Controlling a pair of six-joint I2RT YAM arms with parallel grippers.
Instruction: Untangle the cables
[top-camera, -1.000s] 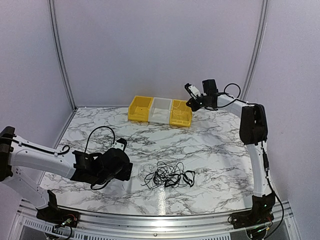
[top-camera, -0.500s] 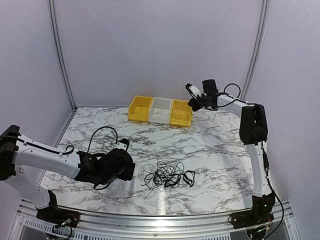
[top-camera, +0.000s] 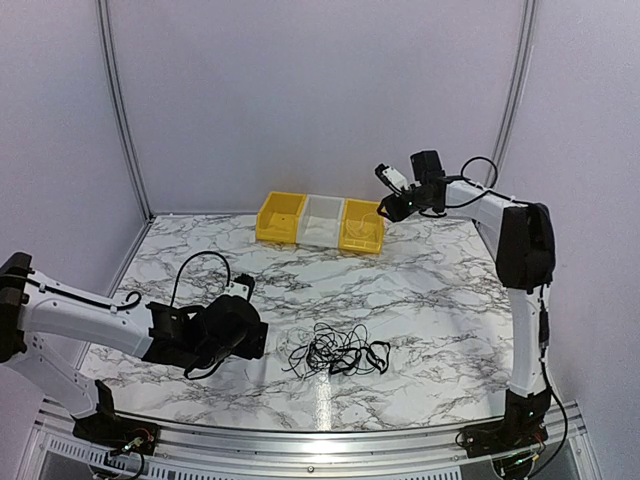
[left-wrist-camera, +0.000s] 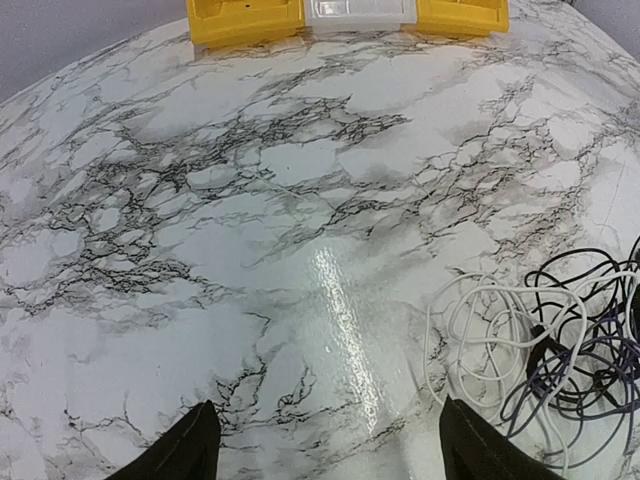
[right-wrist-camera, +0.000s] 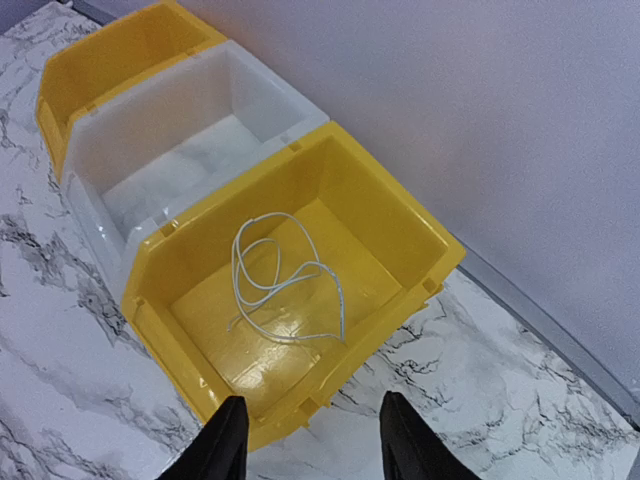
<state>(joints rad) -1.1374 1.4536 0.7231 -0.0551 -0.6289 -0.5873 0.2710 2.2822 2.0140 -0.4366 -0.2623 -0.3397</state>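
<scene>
- The left hand (left-wrist-camera: 330, 442) is hovering low over the surface (left-wrist-camera: 300, 200), its fingers standing spread with nothing between them.
- The cables (left-wrist-camera: 545, 350) are lying in a loose tangle just to this hand's right, clear of both fingers.
- Judgement: the hand is needing a shift right, then a pinch on one outlying loop only. A slow lift should let neighbouring loops slip free rather than tighten.
- Far beyond, the right hand (right-wrist-camera: 310, 440) is hanging spread and empty above the yellow bin (right-wrist-camera: 400, 230), with a white cord (right-wrist-camera: 285, 280) lying inside it.

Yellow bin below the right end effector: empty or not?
Not empty: one thin white cable lies loosely looped on the floor of the yellow bin.
</scene>
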